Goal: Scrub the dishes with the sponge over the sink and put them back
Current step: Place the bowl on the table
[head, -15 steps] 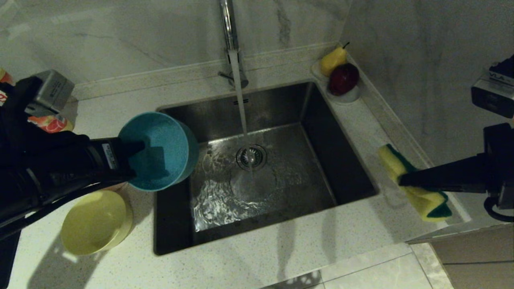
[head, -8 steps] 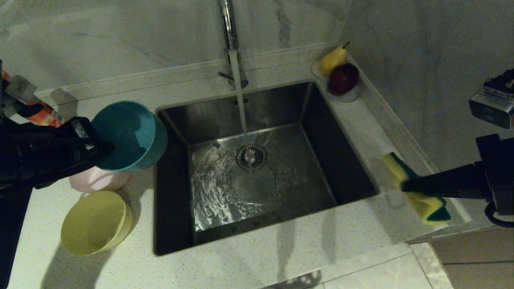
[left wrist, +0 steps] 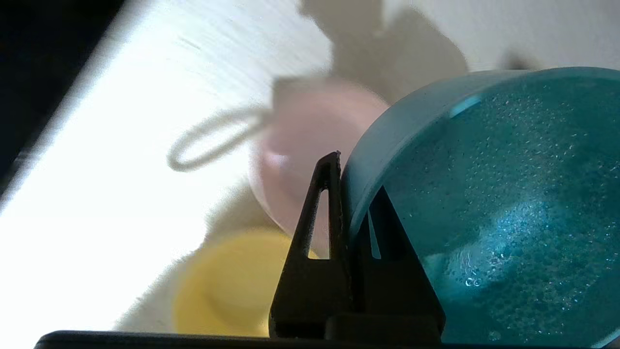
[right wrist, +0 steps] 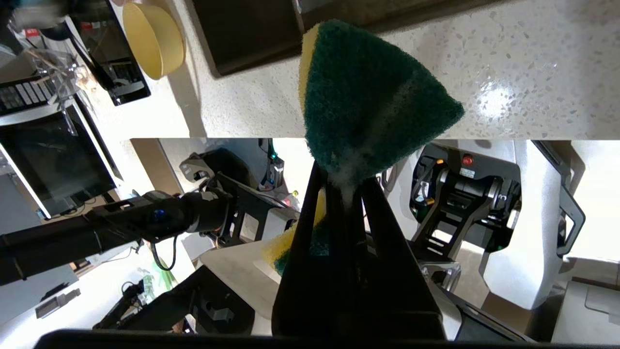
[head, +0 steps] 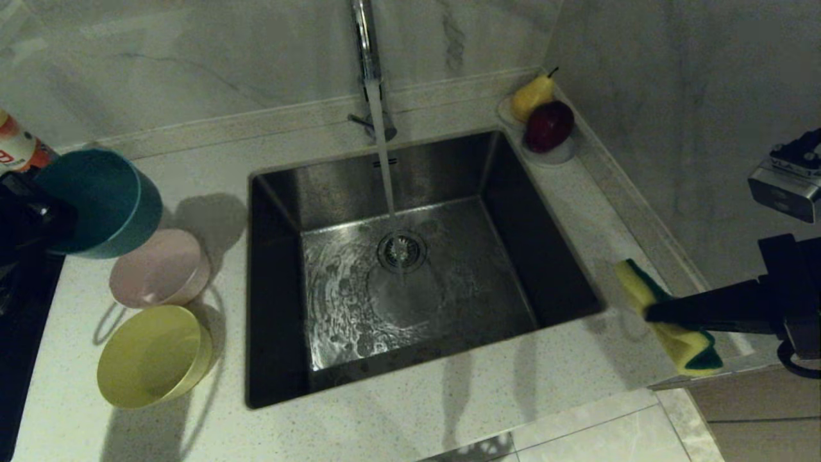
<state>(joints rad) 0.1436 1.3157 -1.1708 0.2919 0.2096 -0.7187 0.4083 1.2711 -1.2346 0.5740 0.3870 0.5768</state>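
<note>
Left end effector (left wrist: 356, 194) clamped on blue bowl (head: 96, 202) rim, above bench (head: 417, 417) beside pink (head: 160, 268) and yellow (head: 154, 356) bowls (put-back pending). Right end effector (head: 651, 312) pinching sponge (head: 670, 317), clear of sink (head: 417, 282).

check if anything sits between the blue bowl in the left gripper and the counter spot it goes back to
Partly: the blue bowl, pinched by the left gripper, hangs over the counter with the pink bowl just beside and below it.

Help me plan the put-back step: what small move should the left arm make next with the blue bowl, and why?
Probably lower the blue bowl onto the bare counter behind the pink bowl and let go. The left gripper pinches its rim, holding it tilted above the counter beside the sink, while the pink and yellow bowl already sit there.
</note>
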